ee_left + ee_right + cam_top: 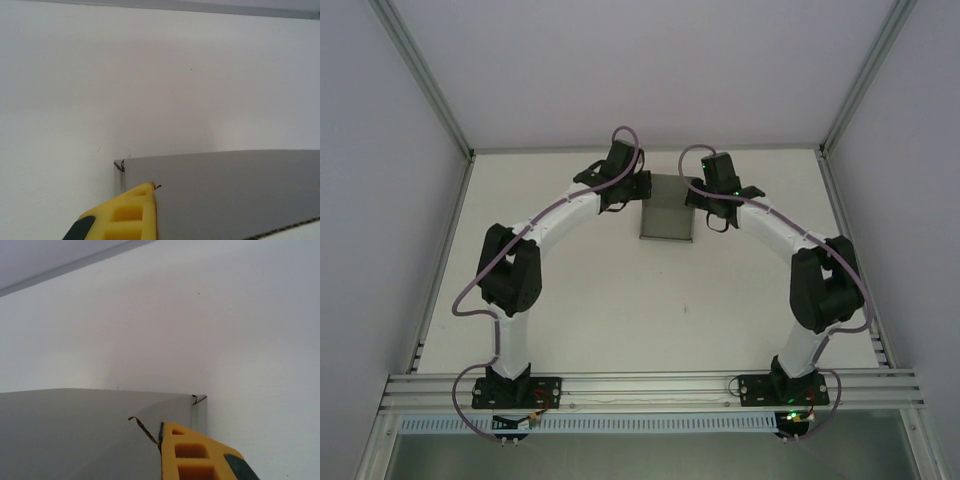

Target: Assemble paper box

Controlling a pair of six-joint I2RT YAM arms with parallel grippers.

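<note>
Paper box (pixel 667 208): grey cardboard, at the far middle of the white table (pixel 620 300), right btwn the two grippers, near the back edge. From the top cam it reads as a small rectangle w/ a darker strip along its near side; can't tell how far it's folded up.

Left gripper (pixel 642 190) is at the box's left side, touching it. Wrist cam: its yellow finger (pixel 131 214) lies flat against the edge of a grey panel (pixel 240 192), and the panel covers the spot where the other finger would be. Jaws closed tight, pinching that cardboard wall. Panel corner (pixel 119 165) has a small frayed nick.

Right gripper (pixel 696 196) is at the box's right side, also touching. Wrist cam: yellow finger (pixel 192 455) sits just beside a raised cardboard edge, grey panel (pixel 75 432) spreading off to the left, box corner (pixel 199 400) just above the finger. Jaws closed too, clamped on the cardboard.

Both arms curve inward from their bases on the metal rail (pixel 650 385) at the near edge.
</note>
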